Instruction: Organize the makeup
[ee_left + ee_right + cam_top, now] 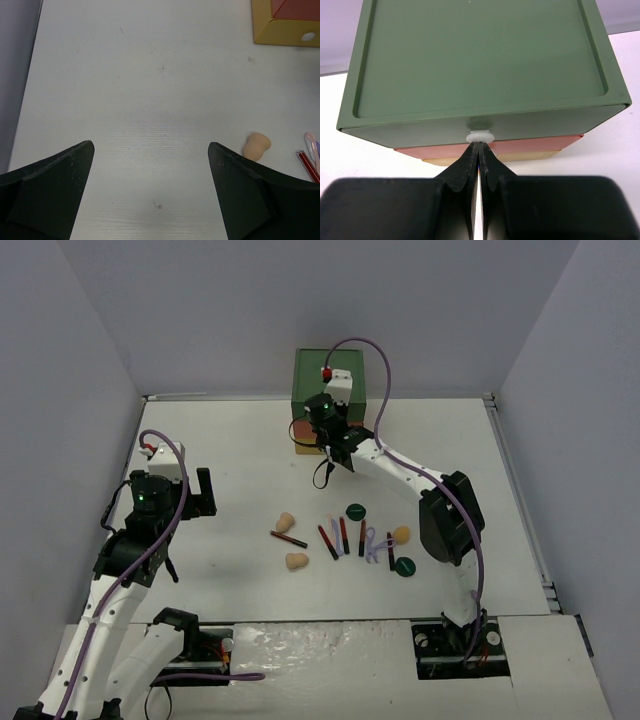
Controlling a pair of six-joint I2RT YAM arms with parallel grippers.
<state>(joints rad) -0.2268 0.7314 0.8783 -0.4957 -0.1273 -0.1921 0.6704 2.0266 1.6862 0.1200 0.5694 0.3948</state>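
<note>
In the top view the right arm's wrist covers most of the front of the drawer box, so its lower drawers barely show. The lilac tools lie too small and tangled to count. The left wrist view cuts the box off at its top right corner, a black-and-red stick runs off the right edge, and the left end effector is cropped at the bottom. In the right wrist view the right end effector meets just under the white knob; pinching or merely touching cannot be told
</note>
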